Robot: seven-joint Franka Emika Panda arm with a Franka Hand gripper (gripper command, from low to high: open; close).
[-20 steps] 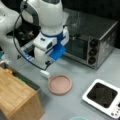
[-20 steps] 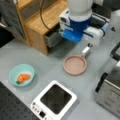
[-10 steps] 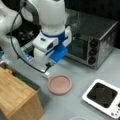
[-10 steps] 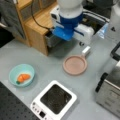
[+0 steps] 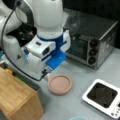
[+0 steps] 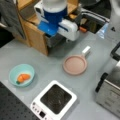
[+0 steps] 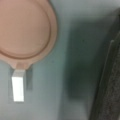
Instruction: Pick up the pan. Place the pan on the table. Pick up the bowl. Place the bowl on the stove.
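Pan (image 6: 75,65) sitting flat on the table (image 6: 50,65), stove (image 6: 55,100) bare

Bowl (image 6: 21,74) is waiting on the table holding something orange; your gripper (image 6: 56,40) is hanging beyond the pan, gripping nothing, and I can't tell how its fingers are set

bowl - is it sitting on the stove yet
No, in a front view the bowl rests on the table, beside the bare stove.

The gripper's fingertips show in no view, hidden under the white and blue wrist housing (image 5: 48,53). In a front view, the small teal bowl (image 5: 77,118) is cut by the bottom edge.
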